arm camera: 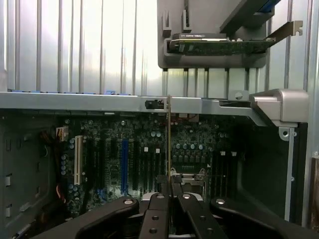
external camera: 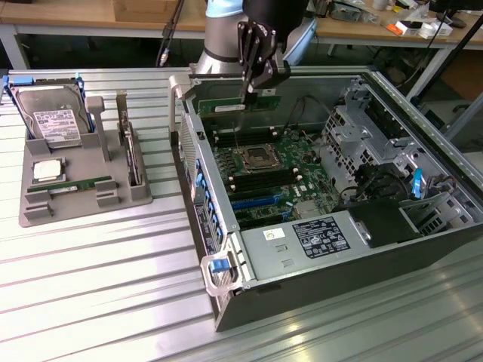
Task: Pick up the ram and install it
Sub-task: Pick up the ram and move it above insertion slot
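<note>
My gripper is shut on the ram, a long green stick held level over the far side of the open computer case. It hangs above the motherboard, just beyond the CPU socket. In the wrist view the ram shows edge-on as a thin line running out from between the fingertips of my gripper, over the motherboard to the right of its blue slot. A second ram lies flat in the grey holder at the exterior view's left.
The grey holder also carries a hard drive, a square silver CPU and an upright card. Inside the case are a drive cage, cables and a power supply. A blue latch sits at the case's near corner.
</note>
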Controlling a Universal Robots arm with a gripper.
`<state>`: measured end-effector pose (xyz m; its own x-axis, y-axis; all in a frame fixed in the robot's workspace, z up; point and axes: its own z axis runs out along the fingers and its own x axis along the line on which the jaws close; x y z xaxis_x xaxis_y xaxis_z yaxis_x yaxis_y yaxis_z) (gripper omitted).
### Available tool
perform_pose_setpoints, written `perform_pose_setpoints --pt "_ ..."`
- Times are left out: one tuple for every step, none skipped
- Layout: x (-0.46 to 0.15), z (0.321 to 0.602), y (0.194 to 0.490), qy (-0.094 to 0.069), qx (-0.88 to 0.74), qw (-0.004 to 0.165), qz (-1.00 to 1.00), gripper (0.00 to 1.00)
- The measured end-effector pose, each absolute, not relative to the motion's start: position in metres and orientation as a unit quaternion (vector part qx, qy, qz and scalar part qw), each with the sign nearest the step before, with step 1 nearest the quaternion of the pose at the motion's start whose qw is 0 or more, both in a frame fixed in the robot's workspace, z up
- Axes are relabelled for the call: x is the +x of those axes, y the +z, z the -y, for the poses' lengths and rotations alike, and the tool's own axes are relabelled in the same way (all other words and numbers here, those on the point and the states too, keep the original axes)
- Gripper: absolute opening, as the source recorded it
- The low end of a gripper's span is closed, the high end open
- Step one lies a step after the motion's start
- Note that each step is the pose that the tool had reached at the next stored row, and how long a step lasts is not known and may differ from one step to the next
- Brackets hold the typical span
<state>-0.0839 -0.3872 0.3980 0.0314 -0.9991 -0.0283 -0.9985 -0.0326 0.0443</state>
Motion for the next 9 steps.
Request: perform_pose_setpoints --pt "-0.081 0.387 0.398 -0.026 0.718 0.006 0.695 0.12" --pt "-0.08 0.387 0.398 -0.026 0.718 0.006 0.695 0.12" --pt "-0.078 0.387 0.398 -0.026 0.718 0.006 0.695 0.12" --pt "-0.075 0.387 0.398 -0.026 0.718 0.006 0.695 0.12" --pt "-0.073 0.387 0.398 -0.026 0.718 0.006 0.695 0.12" --pt "-0.069 0.387 0.398 -0.026 0.718 0.006 0.695 0.12" --pt "-0.066 0.387 0.398 -0.026 0.718 0.006 0.695 0.12" --pt "-0.064 0.387 0.398 -0.026 0.718 0.006 0.695 0.12" --pt "-0.061 0.387 0.398 -0.026 0.718 0.006 0.695 0.12"
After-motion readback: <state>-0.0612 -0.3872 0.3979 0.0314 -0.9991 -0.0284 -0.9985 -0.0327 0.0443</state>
